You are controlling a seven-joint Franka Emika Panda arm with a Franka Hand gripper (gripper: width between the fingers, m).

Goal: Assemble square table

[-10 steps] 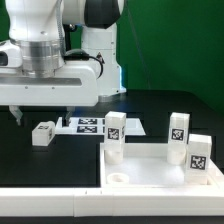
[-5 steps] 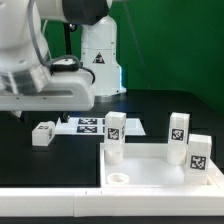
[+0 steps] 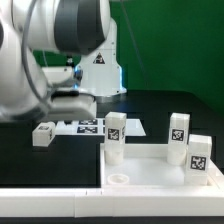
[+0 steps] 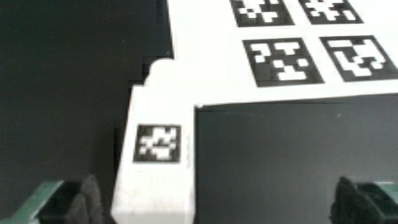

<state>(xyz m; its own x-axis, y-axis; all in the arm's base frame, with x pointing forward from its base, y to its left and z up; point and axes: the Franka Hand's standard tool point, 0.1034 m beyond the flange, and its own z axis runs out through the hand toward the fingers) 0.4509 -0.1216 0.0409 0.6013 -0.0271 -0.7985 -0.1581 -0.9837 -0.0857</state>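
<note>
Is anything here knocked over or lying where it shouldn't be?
One thing stands out: a leg lies on its side on the black table, beside the marker board, while three other legs stand upright on the square tray-like top. Nothing looks spilled or broken.

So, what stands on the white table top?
Three tagged legs stand upright on the table top; one corner hole is free. Whatever lies under the legs is covered.
</note>
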